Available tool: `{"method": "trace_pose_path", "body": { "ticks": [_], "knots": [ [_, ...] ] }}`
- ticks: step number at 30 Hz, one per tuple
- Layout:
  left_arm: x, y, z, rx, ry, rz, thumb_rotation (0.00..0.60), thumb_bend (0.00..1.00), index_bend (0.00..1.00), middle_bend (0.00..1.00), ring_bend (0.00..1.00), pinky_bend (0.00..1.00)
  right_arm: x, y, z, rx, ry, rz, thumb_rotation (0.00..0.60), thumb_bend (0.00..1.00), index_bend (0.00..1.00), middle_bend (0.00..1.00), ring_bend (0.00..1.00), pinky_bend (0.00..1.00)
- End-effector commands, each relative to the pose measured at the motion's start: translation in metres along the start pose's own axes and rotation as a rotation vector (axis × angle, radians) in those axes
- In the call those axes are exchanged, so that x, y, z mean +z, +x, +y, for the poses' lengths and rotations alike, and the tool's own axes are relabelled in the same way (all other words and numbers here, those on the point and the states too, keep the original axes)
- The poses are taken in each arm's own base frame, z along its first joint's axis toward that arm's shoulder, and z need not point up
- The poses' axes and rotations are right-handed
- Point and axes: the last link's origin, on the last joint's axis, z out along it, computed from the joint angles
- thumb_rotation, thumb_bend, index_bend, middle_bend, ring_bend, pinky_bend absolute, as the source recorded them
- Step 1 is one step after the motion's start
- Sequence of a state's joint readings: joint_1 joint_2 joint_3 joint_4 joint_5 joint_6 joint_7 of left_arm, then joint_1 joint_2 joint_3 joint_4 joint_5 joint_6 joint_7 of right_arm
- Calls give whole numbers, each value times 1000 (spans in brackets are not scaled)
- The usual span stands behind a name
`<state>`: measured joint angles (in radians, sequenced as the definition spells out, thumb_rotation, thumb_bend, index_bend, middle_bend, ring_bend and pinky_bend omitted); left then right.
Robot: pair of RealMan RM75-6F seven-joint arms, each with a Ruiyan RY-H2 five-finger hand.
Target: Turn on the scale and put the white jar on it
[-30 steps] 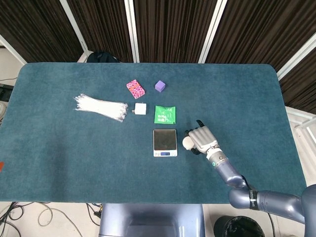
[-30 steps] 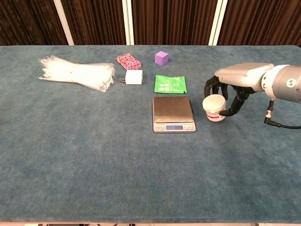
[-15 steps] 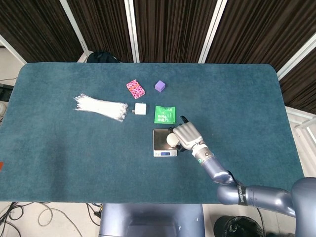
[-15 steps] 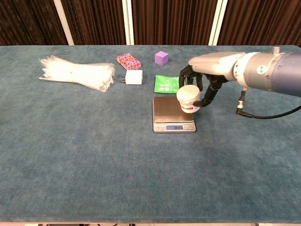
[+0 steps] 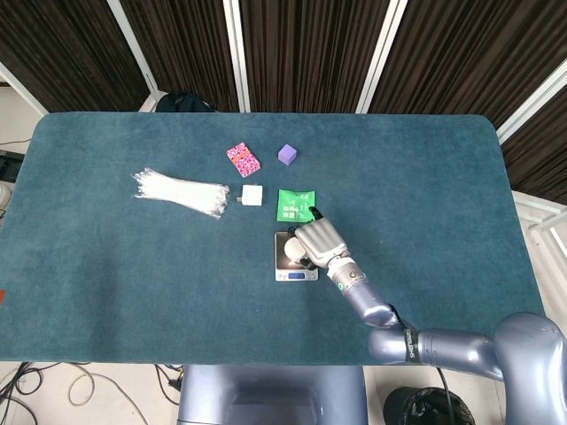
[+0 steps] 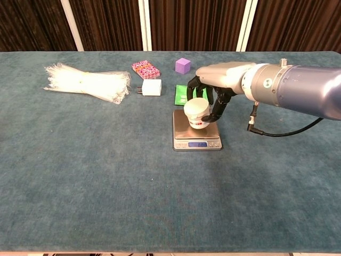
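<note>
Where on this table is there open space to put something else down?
Bare cloth lies in front of the scale, and left below the bag of white ties. Crowded: the pink box, purple cube, white charger and green packet.

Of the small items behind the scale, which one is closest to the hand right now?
The green packet, directly behind the scale; the right hand overlaps it in the chest view. The others lie further back and left.

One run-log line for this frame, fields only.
right hand: grips white jar | jar: over scale platform, contact unclear | scale display: lit | left hand: not in view
</note>
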<state>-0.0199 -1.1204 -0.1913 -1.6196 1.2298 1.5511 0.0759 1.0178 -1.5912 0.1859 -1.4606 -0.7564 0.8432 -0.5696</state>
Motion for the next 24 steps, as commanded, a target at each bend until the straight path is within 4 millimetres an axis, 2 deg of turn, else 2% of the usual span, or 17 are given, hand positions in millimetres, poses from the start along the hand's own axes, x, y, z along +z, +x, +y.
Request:
{"method": "trace_pose_path", "body": {
  "ticks": [1,4,9,12,19,24],
  "knots": [
    [0,0,0,2,0,-1,600,117,0,0,0,0,1,0,-2,1,0,-1,600,386,422,514,421,89],
    [0,-1,0,2,0,-2,600,118,0,0,0,0,3,-1,-2,-5,-8,-10,600,387,376,440,385,81],
    [1,-1,0,4,4,-4,600,118,0,0,0,0,3,-1,-2,0,-20,-27,600,386,156,215,238,43],
    [0,-1,0,4,2,-4,600,117,0,0,0,0,1,-1,-3,9,-22,-45,600,372,86,137,194,19],
    [1,0,-1,3,6,2,600,118,0,0,0,0,-9,8,0,-12,-24,-50,600,346,42,75,151,0],
    [1,1,-1,3,6,2,600,117,0,0,0,0,-30,20,15,-42,-45,-13,600,346,42,65,133,0]
  ]
}}
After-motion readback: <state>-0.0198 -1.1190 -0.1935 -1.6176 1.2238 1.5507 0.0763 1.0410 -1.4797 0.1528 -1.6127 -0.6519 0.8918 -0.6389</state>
